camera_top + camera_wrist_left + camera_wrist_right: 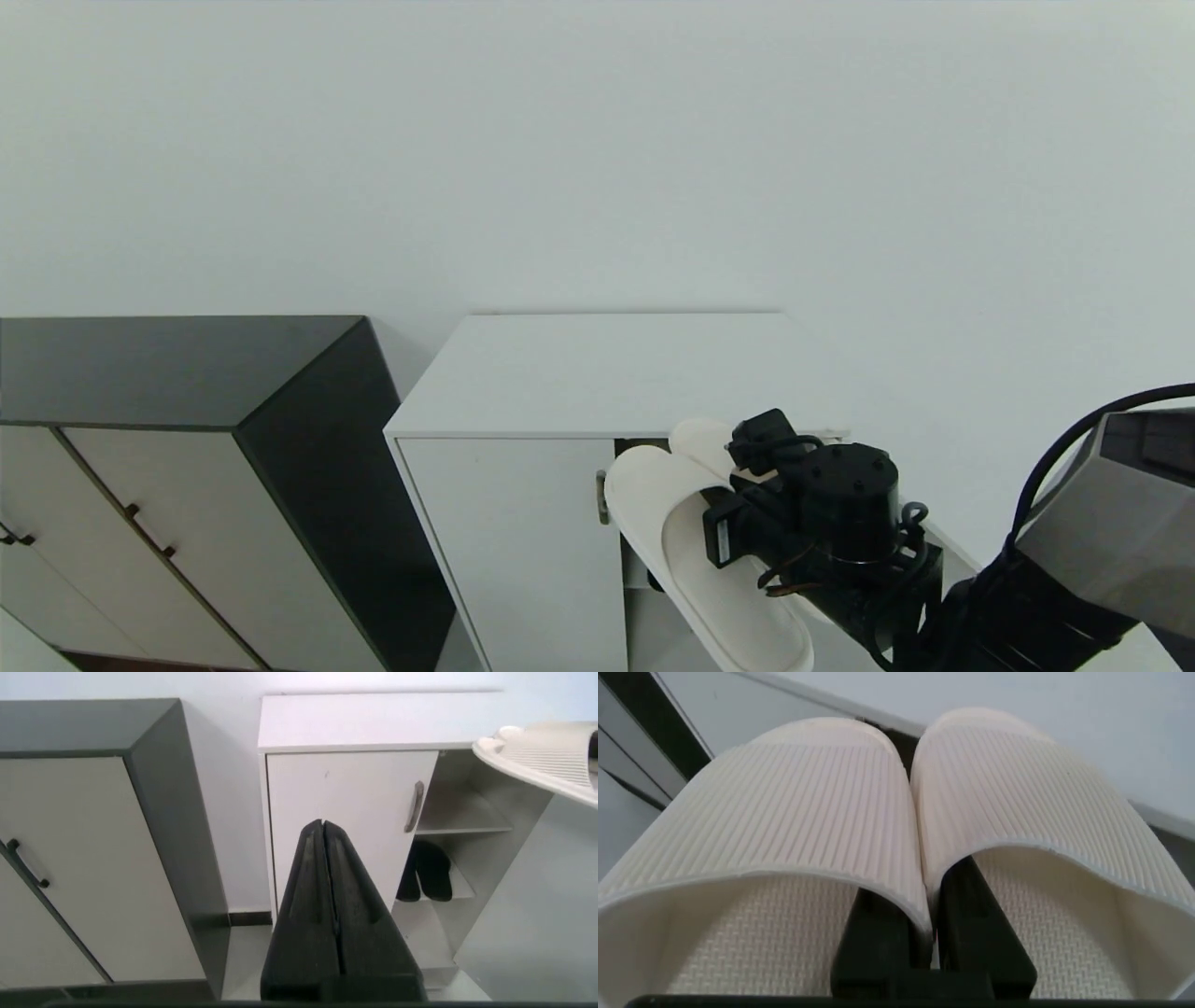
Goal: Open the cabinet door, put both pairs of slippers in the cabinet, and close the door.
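Pair of pale cream ribbed rubber slippers: near heel clipped by head view's lower edge, far one mostly behind right arm. Tips of right claw buried under the straps. Dark slippers on white cabinet shelf: too small for detail.

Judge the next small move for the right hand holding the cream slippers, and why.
Probably ease the right hand forward and down into the open cabinet: the cream slippers hang outside its opening, and black slippers lie on a lower shelf.
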Available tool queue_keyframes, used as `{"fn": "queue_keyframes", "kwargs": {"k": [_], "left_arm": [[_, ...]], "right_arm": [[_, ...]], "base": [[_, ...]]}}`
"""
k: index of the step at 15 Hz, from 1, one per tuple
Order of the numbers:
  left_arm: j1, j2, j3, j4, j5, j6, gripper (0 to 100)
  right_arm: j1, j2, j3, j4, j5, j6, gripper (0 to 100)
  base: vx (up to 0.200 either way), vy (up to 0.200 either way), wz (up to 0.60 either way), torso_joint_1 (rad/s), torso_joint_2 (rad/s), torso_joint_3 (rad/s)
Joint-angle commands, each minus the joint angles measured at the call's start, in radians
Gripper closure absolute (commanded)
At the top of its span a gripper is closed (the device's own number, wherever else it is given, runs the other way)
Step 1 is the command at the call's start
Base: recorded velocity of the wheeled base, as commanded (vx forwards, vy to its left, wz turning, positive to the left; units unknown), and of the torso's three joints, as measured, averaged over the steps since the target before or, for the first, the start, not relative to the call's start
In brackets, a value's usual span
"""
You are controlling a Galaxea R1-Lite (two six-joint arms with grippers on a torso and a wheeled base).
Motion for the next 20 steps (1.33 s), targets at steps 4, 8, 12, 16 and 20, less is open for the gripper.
{"fn": "queue_keyframes", "kwargs": {"k": [4,8,12,16,20], "left_arm": [[0.001,0.001,0.000,-0.001,-0.001,0.000,100],[0.000,0.001,0.000,-0.001,-0.001,0.001,100],[0.000,0.001,0.000,-0.001,-0.001,0.000,100],[0.000,0.001,0.000,-0.001,-0.001,0.000,100],[0.001,0.001,0.000,-0.001,0.000,0.000,100]], "right_arm": [[0.000,-0.050,0.109,-0.081,-0.003,-0.047,100],[0.027,-0.040,0.174,-0.161,-0.003,-0.055,100],[0.042,-0.038,0.189,-0.196,-0.003,-0.057,100],[0.039,-0.037,0.189,-0.196,-0.003,-0.057,100],[0.037,-0.030,0.191,-0.204,-0.003,-0.057,100]], "base": [[0.000,0.000,0.00,-0.163,0.38,0.212],[0.000,0.000,0.00,-0.211,0.48,0.270],[0.000,0.000,0.00,-0.231,0.55,0.318],[0.000,0.000,0.00,-0.207,0.53,0.315],[0.000,0.000,0.00,-0.183,0.51,0.315]]}}
